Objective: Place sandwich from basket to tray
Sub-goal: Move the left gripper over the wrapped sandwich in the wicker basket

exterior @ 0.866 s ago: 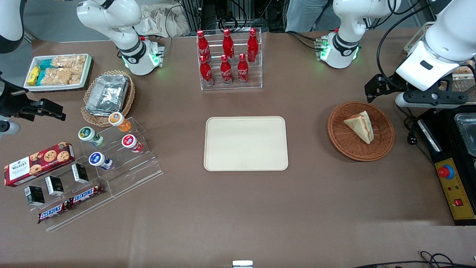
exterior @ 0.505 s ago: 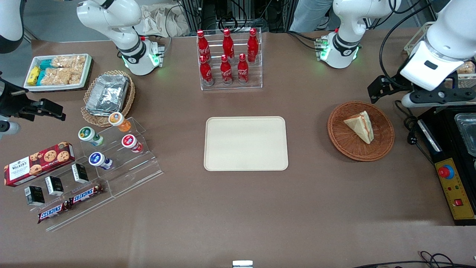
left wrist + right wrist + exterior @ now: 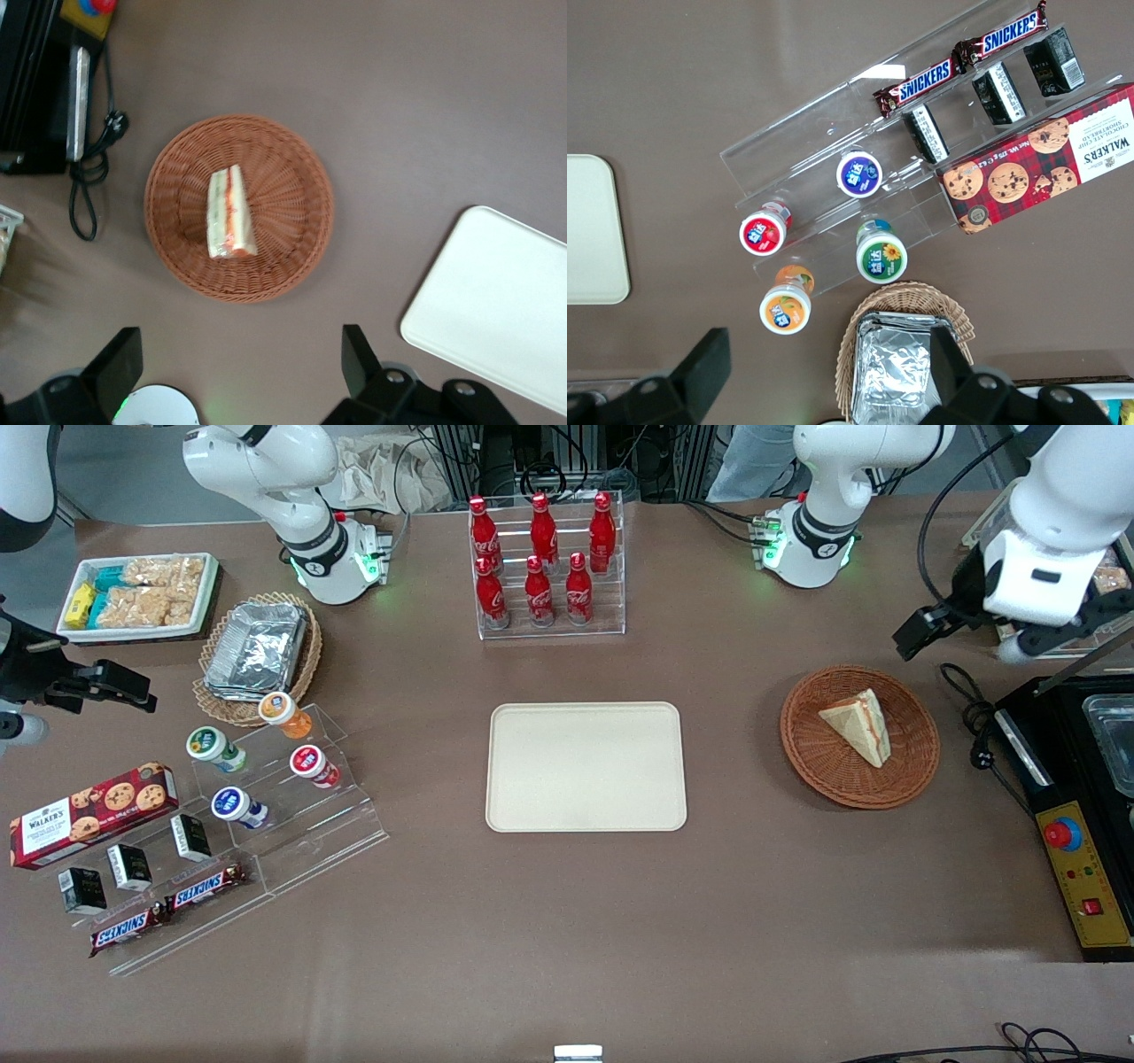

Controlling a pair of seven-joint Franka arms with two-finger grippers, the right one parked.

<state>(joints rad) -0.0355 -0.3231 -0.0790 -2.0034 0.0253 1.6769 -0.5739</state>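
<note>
Your table [image 3: 567, 921] is brown, with the cream tray [image 3: 586, 767] lying flat at its middle, nothing on it. Toward the working arm's end sits the reddish wicker basket [image 3: 859, 737], well apart from the tray. Your sandwich [image 3: 858, 724] lies in the basket, roughly centred, cut edge with red-orange filling showing; the wrist view has it [image 3: 229, 213] on its side in the basket [image 3: 239, 208], with a corner of the tray [image 3: 496, 310] nearby.

The gripper [image 3: 239, 367] hangs high above the table, farther from the front camera than the basket and not touching it. Its two fingers [image 3: 356, 361] stand spread wide with nothing between them. In the front view the gripper [image 3: 921, 631] is only partly visible under the white arm.
</note>
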